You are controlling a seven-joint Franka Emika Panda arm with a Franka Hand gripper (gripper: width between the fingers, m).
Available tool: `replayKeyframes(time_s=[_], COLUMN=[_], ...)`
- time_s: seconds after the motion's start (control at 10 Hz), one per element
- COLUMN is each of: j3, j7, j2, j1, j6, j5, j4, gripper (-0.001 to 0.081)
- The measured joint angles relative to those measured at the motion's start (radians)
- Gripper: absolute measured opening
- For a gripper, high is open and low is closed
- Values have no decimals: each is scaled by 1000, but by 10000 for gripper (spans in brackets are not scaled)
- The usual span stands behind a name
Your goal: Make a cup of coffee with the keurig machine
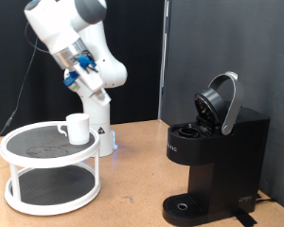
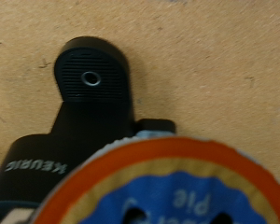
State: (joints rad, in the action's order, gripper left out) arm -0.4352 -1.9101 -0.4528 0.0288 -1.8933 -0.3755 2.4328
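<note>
Blurred round orange-and-blue disc (image 2: 163,187) fills lower wrist view, perhaps a pod; keurig machine (image 1: 213,156) lid raised; jaws' state unclear.

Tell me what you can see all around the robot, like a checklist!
Surface: brown wooden table, bare in the middle.
Job's things: white cup stands on the top shelf of the white two-level rack; keurig machine at the exterior view's right, lid open, nothing on its round drip base.
Clutter: nothing seen.
Grippers: the gripper is raised high in the exterior view, its fingers not clearly shown; a round pod with an orange and blue label fills the wrist view close to the camera.
Cables: black cable hanging at the arm's left.
Surroundings: dark grey wall, dark curtain behind the arm.
</note>
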Motion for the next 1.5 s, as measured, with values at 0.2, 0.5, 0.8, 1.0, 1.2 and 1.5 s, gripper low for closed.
replayKeyframes(time_s=[0.2, 0.5, 0.8, 1.0, 1.2, 1.5], j3=[18, -1, 19, 49, 86, 144], j7=[-25, 8, 0, -1, -11, -49], j2=[1, 20, 70, 97, 117, 144], j1=[0, 24, 77, 107, 129, 157], j6=[-19, 97, 126, 125, 116, 96], j5=[-1, -110, -208, -230, -243, -260], j4=[1, -46, -116, -156, -189, -232], gripper=[350, 350, 350, 350, 350, 350])
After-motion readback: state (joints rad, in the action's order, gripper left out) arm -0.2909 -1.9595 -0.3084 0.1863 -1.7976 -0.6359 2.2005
